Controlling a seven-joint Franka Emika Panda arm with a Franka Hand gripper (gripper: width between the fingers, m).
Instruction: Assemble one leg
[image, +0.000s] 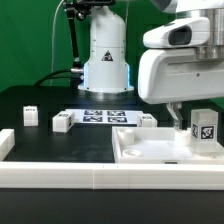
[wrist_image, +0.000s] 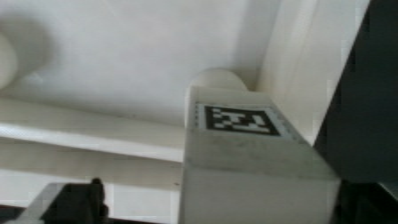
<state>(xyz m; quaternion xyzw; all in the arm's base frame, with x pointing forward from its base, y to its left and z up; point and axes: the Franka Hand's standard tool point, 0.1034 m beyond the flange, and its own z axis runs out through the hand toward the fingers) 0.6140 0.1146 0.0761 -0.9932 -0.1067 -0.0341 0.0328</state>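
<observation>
The leg (image: 203, 126) is a small white block with a black-and-white tag. It stands upright on the large white rimmed panel (image: 140, 150), near the panel's corner at the exterior view's right. My gripper (image: 190, 124) hangs low right at the leg. In the wrist view the leg (wrist_image: 246, 135) lies between the two dark fingers (wrist_image: 71, 205). A strip of panel shows between that finger and the leg, so the gripper (wrist_image: 222, 208) is open around the leg. The panel's rim (wrist_image: 311, 60) runs close beside the leg.
Three more small white legs sit on the black table (image: 30, 116), (image: 63, 122), (image: 148, 118). The marker board (image: 105, 116) lies before the robot's base. A white rail (image: 60, 178) runs along the front, with a white block (image: 5, 145) at the left.
</observation>
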